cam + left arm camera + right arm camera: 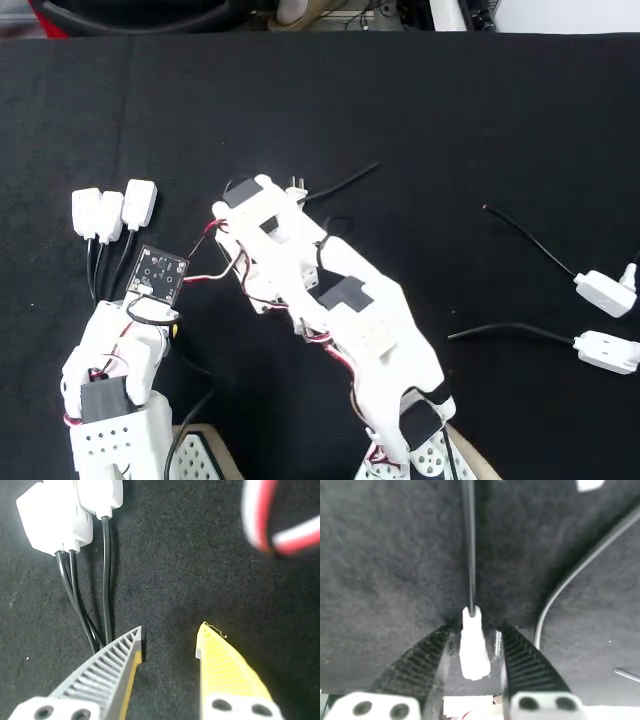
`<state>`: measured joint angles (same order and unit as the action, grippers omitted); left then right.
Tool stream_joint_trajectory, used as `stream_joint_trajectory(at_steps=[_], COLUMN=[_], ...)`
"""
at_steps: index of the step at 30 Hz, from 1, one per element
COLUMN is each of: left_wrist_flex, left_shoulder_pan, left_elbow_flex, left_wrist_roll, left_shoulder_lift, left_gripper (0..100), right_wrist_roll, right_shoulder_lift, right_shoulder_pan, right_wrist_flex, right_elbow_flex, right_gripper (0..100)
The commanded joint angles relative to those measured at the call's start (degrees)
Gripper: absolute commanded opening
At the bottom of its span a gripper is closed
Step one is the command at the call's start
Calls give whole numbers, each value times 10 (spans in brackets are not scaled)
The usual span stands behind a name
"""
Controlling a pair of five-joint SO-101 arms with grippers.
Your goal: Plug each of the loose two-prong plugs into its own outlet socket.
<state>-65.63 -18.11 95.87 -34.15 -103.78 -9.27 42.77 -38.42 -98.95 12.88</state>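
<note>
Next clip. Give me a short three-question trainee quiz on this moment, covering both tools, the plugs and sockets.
1. True or false: the left tool is shut on a cord.
2. What does the right tool hold? A) a white plastic two-prong plug with a black cord B) a screwdriver C) nothing
3. How many white plastic outlet sockets lie clustered ahead of the left tool?
Key: 1 false, it is open and empty; 2 C; 3 three.
</note>
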Motion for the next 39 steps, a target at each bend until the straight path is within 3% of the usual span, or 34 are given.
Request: stream_joint_trajectory(at_steps=[1, 23, 28, 39], left_wrist_flex=[-2, -2, -2, -2], left_shoulder_pan=[-6, -6, -6, -6], left_elbow_flex=[-1, -1, -1, -1], left_wrist_roll=[-2, -2, -2, -2], left_shoulder_lift=[-4, -4, -4, -4], left_gripper=[181, 181, 181, 181], right_wrist_roll=[-3, 23, 22, 23], right_shoulder_lift=[5, -3, -61, -276], right_shoulder_pan=[-6, -7, -6, -6], right_wrist_flex=[-19, -18, -5, 127], right_elbow_flex=[16, 17, -22, -207], right_gripper=[109, 23, 21, 21])
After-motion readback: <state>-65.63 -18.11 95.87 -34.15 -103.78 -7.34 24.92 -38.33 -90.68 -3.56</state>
